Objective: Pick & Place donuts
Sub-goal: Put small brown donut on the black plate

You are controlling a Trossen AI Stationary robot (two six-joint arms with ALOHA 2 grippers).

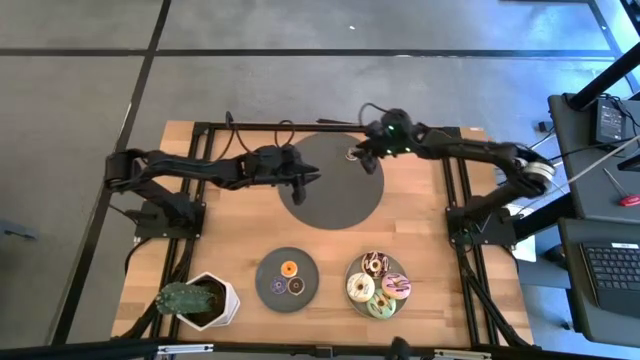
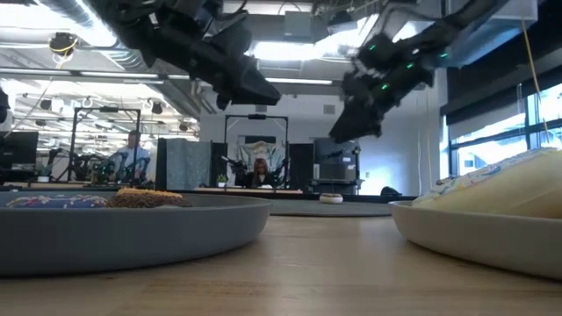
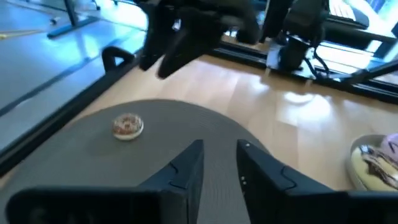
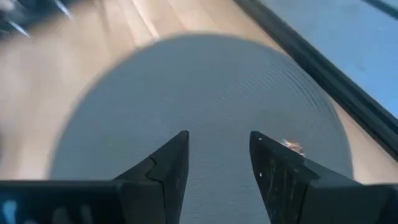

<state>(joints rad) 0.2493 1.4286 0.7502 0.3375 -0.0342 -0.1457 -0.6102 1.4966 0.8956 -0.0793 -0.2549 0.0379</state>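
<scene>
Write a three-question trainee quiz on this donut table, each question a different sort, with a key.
1. True or false: the small sprinkled toy donut lies on the large round dark grey mat.
2. Multiple choice: how many mini donuts lie on the small dark grey plate beside the white potted cactus? A) one B) three C) five
3. Fill in: the left pincer and right pincer both hover over the mat with fingers ____.

Key: 1 true; 2 B (orange, brown, purple); 3 partly open, holding nothing.
</scene>
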